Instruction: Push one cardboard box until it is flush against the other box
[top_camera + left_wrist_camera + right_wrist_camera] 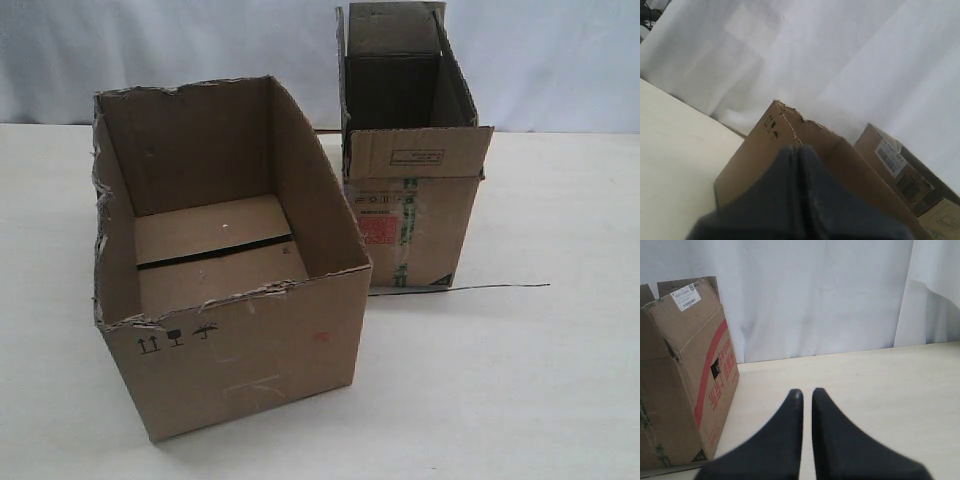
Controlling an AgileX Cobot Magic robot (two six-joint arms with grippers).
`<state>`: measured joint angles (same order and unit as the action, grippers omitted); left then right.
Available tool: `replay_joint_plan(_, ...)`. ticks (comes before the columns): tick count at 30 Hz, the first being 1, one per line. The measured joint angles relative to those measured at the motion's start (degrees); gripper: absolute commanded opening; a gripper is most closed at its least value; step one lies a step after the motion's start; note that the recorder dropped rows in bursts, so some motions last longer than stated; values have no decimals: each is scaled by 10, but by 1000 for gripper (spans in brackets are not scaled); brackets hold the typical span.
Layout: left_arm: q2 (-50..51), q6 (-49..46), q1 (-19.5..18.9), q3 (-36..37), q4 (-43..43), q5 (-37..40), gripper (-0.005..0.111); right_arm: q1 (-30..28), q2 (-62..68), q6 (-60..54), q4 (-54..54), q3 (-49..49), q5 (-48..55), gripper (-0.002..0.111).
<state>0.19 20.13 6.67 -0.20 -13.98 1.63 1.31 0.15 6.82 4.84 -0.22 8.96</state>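
Exterior view: wide brown cardboard box w/ torn rim (250, 350) sits front-left, near but skewed to the taller brown flapped box w/ red label (430, 225) (not flush, I'd judge), so the push remains; left gripper (798, 148) and right gripper (806, 391) both clenched, empty.

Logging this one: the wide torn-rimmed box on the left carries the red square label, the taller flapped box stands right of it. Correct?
No. The red square label is on the taller flapped box, not the wide torn-rimmed box, as the exterior view shows. The left-right placement is as stated.
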Motion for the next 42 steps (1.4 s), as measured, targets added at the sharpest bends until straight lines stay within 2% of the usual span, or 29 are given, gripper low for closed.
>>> replay_joint_plan(3, 0, -4, 0, 0, 63, -7, 0, 0, 0, 0, 0, 0, 0, 5)
replay_joint_plan(7, 0, 27, 2, 0, 48, -24, 0, 0, 0, 0, 0, 0, 0, 5)
replay_joint_plan(10, 0, 29, 12, -16, 76, -11, 0, 0, 0, 0, 0, 0, 0, 5)
replay_joint_plan(19, -1, 6, 16, -100, 126, 125, 0, 0, 0, 0, 0, 0, 0, 5)
replay_joint_plan(26, -2, -22, 16, -145, 120, 168, 0, 0, 0, 0, 0, 0, 0, 5)
replay_joint_plan(35, -4, -118, 14, -314, 134, 299, 0, 0, 0, 0, 0, 0, 0, 5)
replay_joint_plan(39, -4, -165, -11, -370, 132, 387, 0, 0, 0, 0, 0, 0, 0, 5)
replay_joint_plan(42, -4, -214, -34, -381, 83, 446, 0, 0, 0, 0, 0, 0, 0, 5)
